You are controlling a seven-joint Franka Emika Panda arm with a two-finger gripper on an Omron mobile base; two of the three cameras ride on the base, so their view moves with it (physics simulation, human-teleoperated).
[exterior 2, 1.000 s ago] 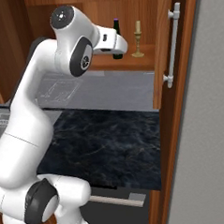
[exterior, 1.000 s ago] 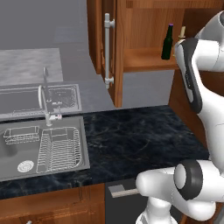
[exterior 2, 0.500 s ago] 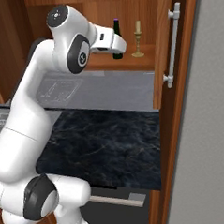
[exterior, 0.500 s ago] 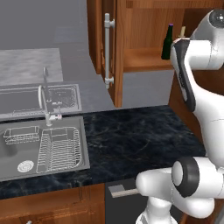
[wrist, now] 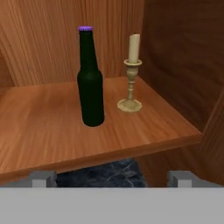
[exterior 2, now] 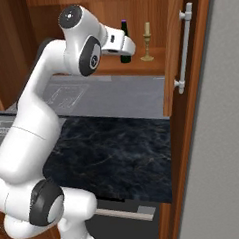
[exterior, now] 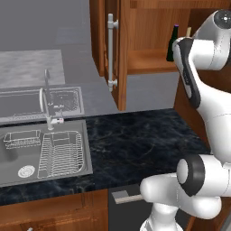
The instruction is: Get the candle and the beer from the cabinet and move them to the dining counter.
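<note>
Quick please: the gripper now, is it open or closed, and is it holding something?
Gripper: open and empty, in front of the cabinet shelf; beer and candle stand there untouched.

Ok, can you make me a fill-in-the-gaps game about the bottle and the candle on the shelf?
1. The dark green glass bottle has a ____ cap.
2. The cream candle in its brass holder stands on the wooden cabinet shelf, and is ____ than the bottle.
3. The robot's tool is ____, holding nothing.

Missing words: purple; shorter; open
</note>
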